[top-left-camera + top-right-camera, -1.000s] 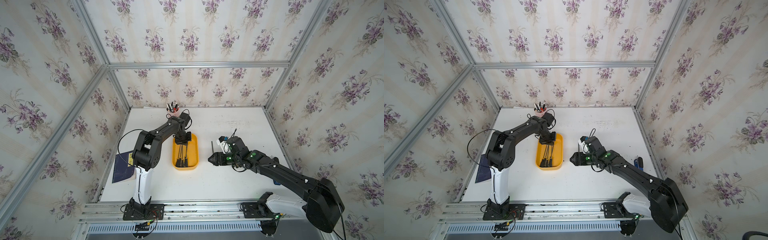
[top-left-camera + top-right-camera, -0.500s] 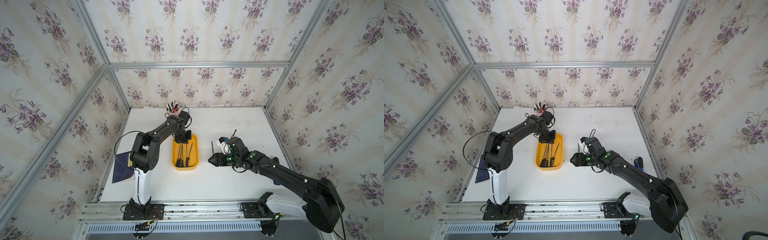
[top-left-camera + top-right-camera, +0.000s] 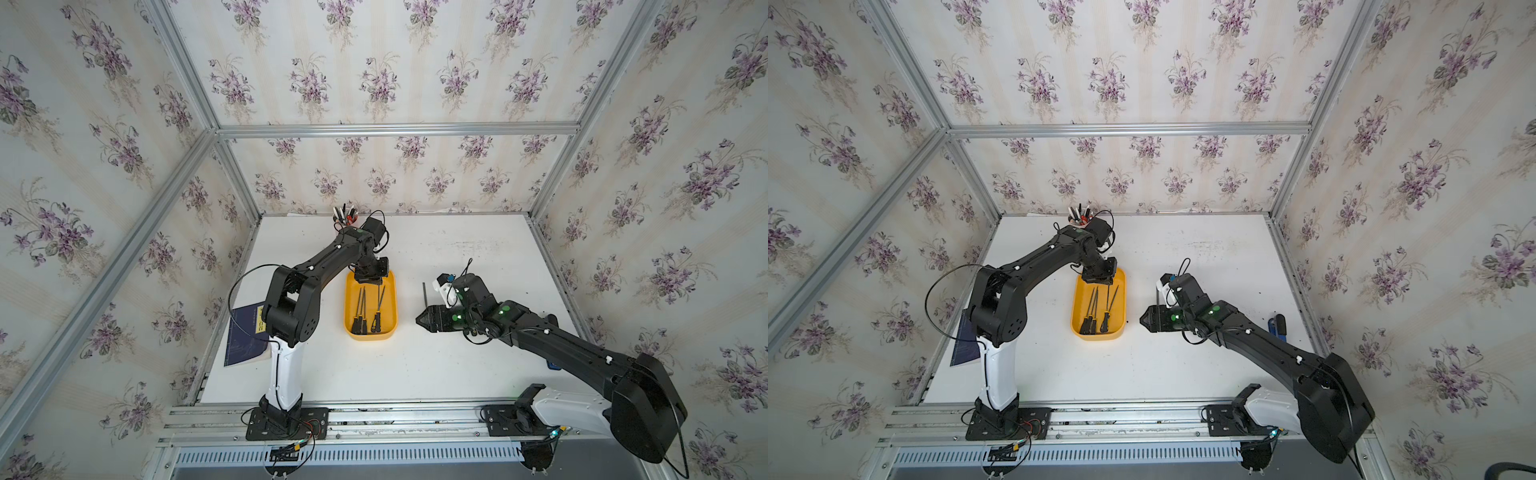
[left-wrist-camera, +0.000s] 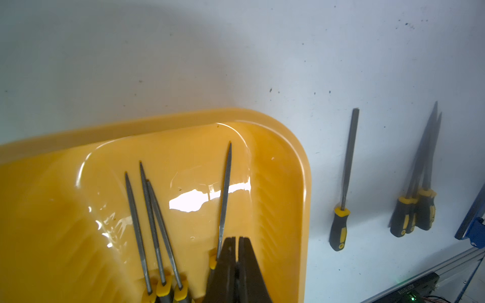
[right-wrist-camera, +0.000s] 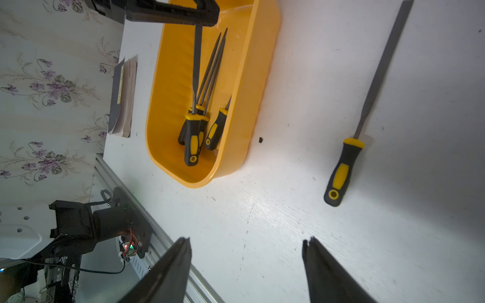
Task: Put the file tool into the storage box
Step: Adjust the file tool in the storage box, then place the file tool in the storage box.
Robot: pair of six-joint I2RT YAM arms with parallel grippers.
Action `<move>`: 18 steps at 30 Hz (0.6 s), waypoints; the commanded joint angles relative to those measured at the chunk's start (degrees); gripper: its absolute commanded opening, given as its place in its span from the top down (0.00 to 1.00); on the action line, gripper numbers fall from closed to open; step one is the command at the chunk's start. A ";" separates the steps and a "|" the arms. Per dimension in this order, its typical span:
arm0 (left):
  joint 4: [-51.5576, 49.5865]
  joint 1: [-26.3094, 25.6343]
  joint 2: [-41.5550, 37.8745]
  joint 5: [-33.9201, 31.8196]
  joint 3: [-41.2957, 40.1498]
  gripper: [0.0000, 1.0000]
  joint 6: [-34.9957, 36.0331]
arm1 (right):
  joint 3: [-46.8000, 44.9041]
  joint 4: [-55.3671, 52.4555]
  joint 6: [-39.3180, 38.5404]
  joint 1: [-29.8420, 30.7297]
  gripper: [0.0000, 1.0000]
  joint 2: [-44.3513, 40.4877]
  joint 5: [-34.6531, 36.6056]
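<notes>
At the left edge of the white table (image 3: 374,374), a thin dark blue booklet (image 3: 243,336) is lying just beside the wall frame, near the base of the left arm. By the far edge, a small cup of pens (image 3: 344,215) is standing behind this arm.

The shallow yellow-orange plastic tray with rounded corners (image 3: 370,337) is sitting a little left of the table's middle. Its long side is running from far to near, and bare table is showing all around its rim. Inside it, 4 slim steel files with black and yellow handles (image 4: 152,223) are lying with their handles toward the near end: 3 are close together side by side and 1 is lying apart by the right wall.

The left gripper (image 4: 237,239) is hanging over the tray, its 2 fingers pressed together, holding a file by its blade.

Right of the tray a wide bare strip of table is lying free. The right gripper (image 5: 246,240) is hovering above it, jaws standing far apart and gripping nothing.

Further right, 1 flat file with the same kind of handle (image 5: 369,102) is lying alone on the table, well apart from the tray, its blade pointing to the far wall. Beyond it, a small heap of similar files (image 4: 404,217) is resting toward the right edge.
</notes>
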 commanded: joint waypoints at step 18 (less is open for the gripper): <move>-0.72 1.83 2.20 -4.65 -0.55 1.00 0.10 | -0.08 0.38 -0.25 -0.02 0.27 -0.20 0.14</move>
